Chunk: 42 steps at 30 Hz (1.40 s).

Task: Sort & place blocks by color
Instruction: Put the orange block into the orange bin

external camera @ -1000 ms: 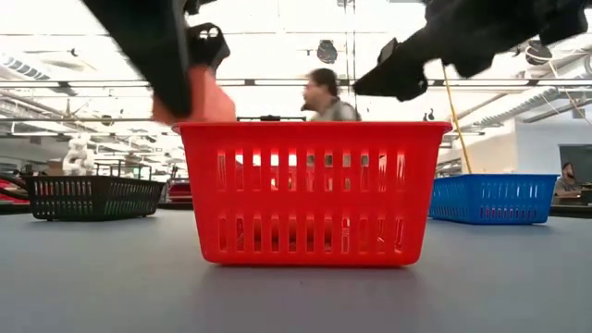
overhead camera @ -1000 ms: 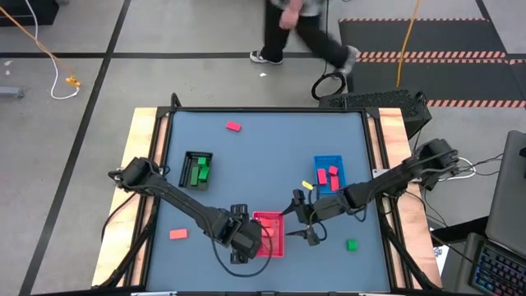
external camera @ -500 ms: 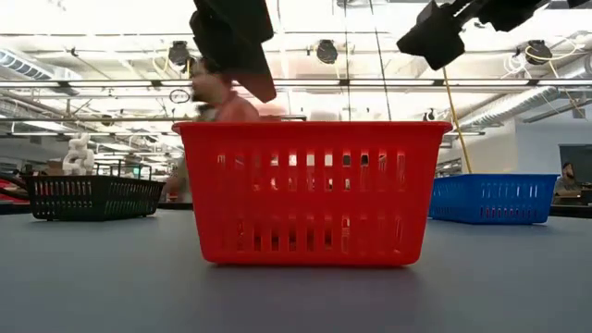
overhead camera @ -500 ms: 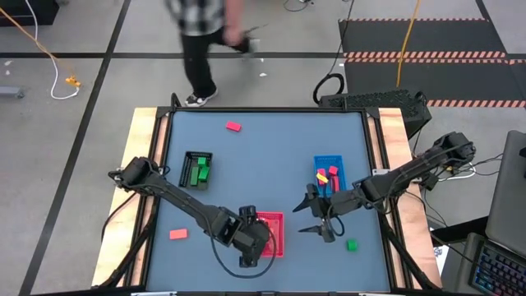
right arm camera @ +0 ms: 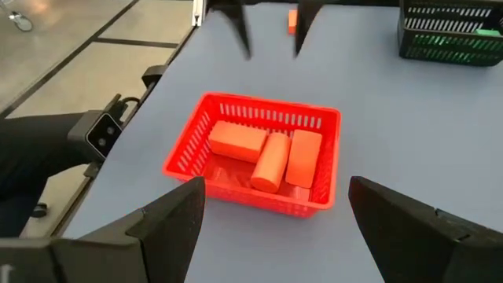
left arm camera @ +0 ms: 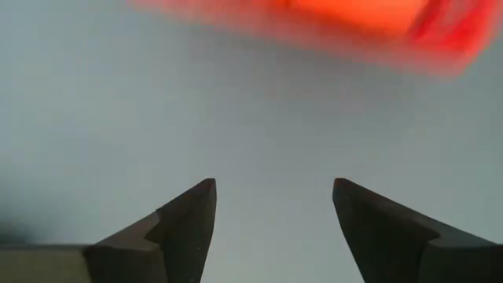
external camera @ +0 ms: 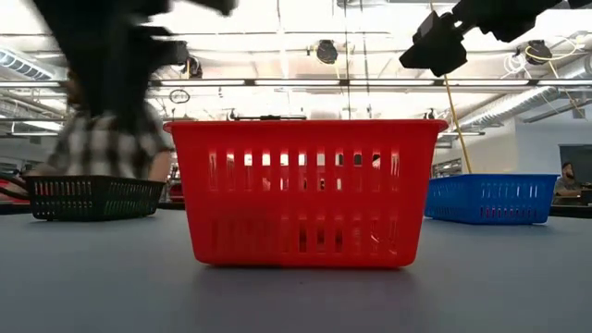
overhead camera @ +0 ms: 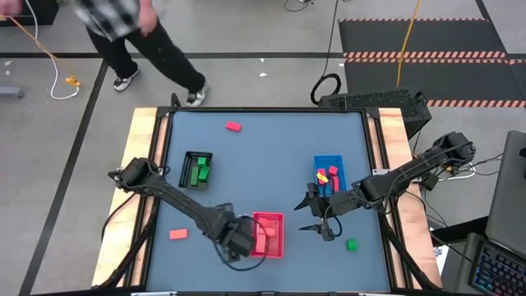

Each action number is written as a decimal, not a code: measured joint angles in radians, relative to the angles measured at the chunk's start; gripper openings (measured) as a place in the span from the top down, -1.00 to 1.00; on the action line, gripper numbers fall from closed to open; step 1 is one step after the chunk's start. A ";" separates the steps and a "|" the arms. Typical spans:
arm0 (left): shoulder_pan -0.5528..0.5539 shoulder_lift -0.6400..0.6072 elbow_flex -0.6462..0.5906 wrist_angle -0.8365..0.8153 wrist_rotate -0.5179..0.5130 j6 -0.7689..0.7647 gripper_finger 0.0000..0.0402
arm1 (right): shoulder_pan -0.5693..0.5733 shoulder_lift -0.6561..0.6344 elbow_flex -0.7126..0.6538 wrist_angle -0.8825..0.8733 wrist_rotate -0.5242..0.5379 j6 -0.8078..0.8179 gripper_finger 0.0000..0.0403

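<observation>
The red tray [overhead camera: 268,234] sits near the table's near edge and holds three salmon-orange blocks [right arm camera: 271,159] lying flat. My left gripper [overhead camera: 235,242] hovers open just left of the tray, over bare table [left arm camera: 271,182]. My right gripper [overhead camera: 317,219] hangs open to the tray's right, raised above it [right arm camera: 275,179]. Loose blocks lie flat on the table: a green one [overhead camera: 352,245] near the right gripper, a salmon one [overhead camera: 177,234] at the near left, and a magenta-red one [overhead camera: 233,127] at the far side.
A black tray [overhead camera: 196,168] with green blocks stands at the left. A blue tray [overhead camera: 329,174] with red blocks and a yellow piece stands at the right. A person [overhead camera: 123,33] walks past beyond the table's far left corner. The table's middle is bare.
My left gripper carried a salmon block over the red tray, let it go there, then drew back toward the table's left, empty. My right gripper rose and moved away from the tray toward the right. The person walked from right to left behind the table.
</observation>
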 joint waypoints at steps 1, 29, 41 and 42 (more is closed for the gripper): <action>-0.012 0.000 -0.006 -0.057 0.000 -0.031 -0.26 | 0.000 0.000 0.000 0.000 0.000 0.000 -0.52; -0.332 -0.301 -0.557 -0.039 0.056 -0.622 -0.62 | 0.000 0.000 0.000 0.017 0.000 0.000 -0.52; -0.343 -0.381 -0.780 0.211 0.139 -0.667 -0.54 | 0.000 0.000 0.000 0.017 0.000 -0.001 -0.52; -0.343 -0.382 -0.785 0.214 0.135 -0.662 -0.55 | 0.000 0.000 0.000 0.017 0.000 -0.003 -0.52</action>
